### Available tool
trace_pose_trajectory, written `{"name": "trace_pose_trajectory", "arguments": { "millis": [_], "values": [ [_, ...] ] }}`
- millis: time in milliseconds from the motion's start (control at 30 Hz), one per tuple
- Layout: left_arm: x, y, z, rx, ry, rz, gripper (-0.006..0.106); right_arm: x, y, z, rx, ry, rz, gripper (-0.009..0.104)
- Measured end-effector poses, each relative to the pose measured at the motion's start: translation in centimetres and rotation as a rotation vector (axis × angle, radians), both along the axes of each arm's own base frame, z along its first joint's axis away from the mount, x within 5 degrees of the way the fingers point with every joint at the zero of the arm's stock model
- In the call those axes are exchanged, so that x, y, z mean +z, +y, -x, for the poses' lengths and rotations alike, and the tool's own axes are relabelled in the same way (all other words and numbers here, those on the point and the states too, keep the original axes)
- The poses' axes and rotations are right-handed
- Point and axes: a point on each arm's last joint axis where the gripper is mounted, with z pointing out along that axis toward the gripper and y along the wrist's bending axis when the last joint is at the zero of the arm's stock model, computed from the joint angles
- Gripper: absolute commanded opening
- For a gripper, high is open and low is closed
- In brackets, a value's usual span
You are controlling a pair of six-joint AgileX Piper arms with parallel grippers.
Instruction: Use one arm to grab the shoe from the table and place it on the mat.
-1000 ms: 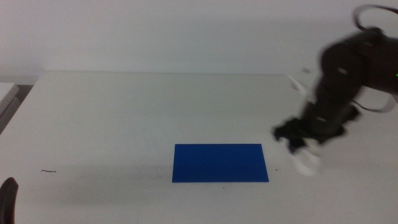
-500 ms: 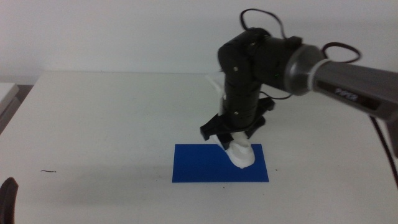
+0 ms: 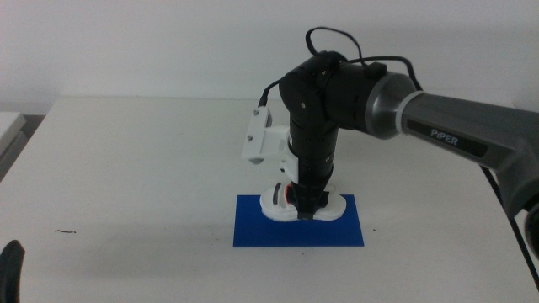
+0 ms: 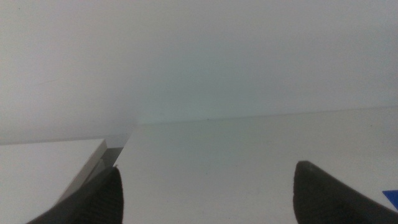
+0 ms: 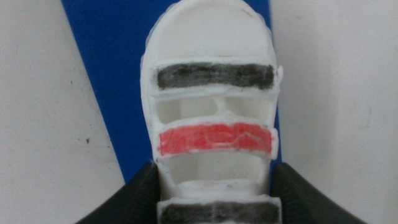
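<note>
The right arm (image 3: 438, 126) reaches in from the right and bends down over the dark blue mat (image 3: 253, 231). My right gripper (image 3: 305, 204) is shut on the white shoe (image 3: 276, 202), which is held level along the mat's far half, just above it. In the right wrist view the shoe (image 5: 214, 93), with black and red straps, sits between my two jaws with the mat (image 5: 112, 74) under it. My left gripper (image 3: 10, 271) waits at the bottom left corner; the left wrist view shows its jaws wide apart and empty over the table (image 4: 211, 149).
The white table (image 3: 126, 160) stretches wide around the mat. A small dark mark (image 3: 66, 231) lies on it at the left. Another white surface (image 3: 8, 126) stands beyond the table's left edge. A white wall stands behind.
The right arm has swung from the table's right side to the mat with the shoe in its grip. The shoe has turned from hanging toe-down to being held level just above the mat.
</note>
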Motion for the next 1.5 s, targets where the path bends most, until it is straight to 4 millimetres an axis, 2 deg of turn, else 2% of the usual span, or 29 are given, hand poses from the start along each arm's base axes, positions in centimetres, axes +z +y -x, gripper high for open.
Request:
{"name": "trace_pose_trajectory", "arguments": {
  "millis": [300, 433, 467, 533, 567, 633, 700, 767, 833, 900, 967, 1067, 1167, 1267, 1333, 1433, 1500],
  "values": [
    [0.0, 0.0, 0.0, 0.0, 0.0, 0.0, 0.094, -2.2, 0.6, -0.4, 0.052, 0.02, 0.0, 0.001],
    [0.0, 0.0, 0.0, 0.0, 0.0, 0.0, 0.094, -2.6, 0.8, -0.5, 0.05, 0.026, -0.01, 0.006],
    [0.0, 0.0, 0.0, 0.0, 0.0, 0.0, 0.094, -2.6, 0.8, -0.5, 0.051, 0.027, -0.011, 0.01],
    [0.0, 0.0, 0.0, 0.0, 0.0, 0.0, 0.094, -2.7, 0.8, -0.5, 0.05, 0.028, -0.013, 0.025],
    [0.0, 0.0, 0.0, 0.0, 0.0, 0.0, 0.094, -2.7, 0.8, -0.5, 0.05, 0.029, -0.014, 0.039],
    [0.0, 0.0, 0.0, 0.0, 0.0, 0.0, 0.094, -2.7, 0.9, -0.4, 0.047, 0.034, -0.021, 0.059],
    [0.0, 0.0, 0.0, 0.0, 0.0, 0.0, 0.094, -2.7, 0.9, -0.4, 0.045, 0.037, -0.028, 0.071],
    [0.0, 0.0, 0.0, 0.0, 0.0, 0.0, 0.094, -2.3, 0.9, -0.2, 0.044, 0.022, -0.049, 0.078],
    [0.0, 0.0, 0.0, 0.0, 0.0, 0.0, 0.094, -1.0, 0.3, 0.4, 0.019, -0.014, -0.097, 0.078],
    [0.0, 0.0, 0.0, 0.0, 0.0, 0.0, 0.094, 1.6, -1.3, 1.2, -0.044, -0.08, -0.171, 0.078],
    [0.0, 0.0, 0.0, 0.0, 0.0, 0.0, 0.094, 3.7, -4.3, 2.3, -0.151, -0.15, -0.251, 0.078],
    [0.0, 0.0, 0.0, 0.0, 0.0, 0.0, 0.094, 7.3, -10.0, 5.2, -0.357, -0.28, -0.387, 0.078],
    [0.0, 0.0, 0.0, 0.0, 0.0, 0.0, 0.094, 9.5, -16.0, 9.7, -0.56, -0.415, -0.527, 0.078],
    [0.0, 0.0, 0.0, 0.0, 0.0, 0.0, 0.094, 9.7, -21.2, 14.9, -0.749, -0.543, -0.655, 0.078],
    [0.0, 0.0, 0.0, 0.0, 0.0, 0.0, 0.094, 9.0, -23.6, 18.1, -0.83, -0.631, -0.72, 0.078],
    [0.0, 0.0, 0.0, 0.0, 0.0, 0.0, 0.094, 7.4, -25.5, 21.8, -0.883, -0.741, -0.783, 0.078],
    [0.0, 0.0, 0.0, 0.0, 0.0, 0.0, 0.094, 6.3, -26.1, 23.6, -0.89, -0.797, -0.819, 0.078]
  ]
}}
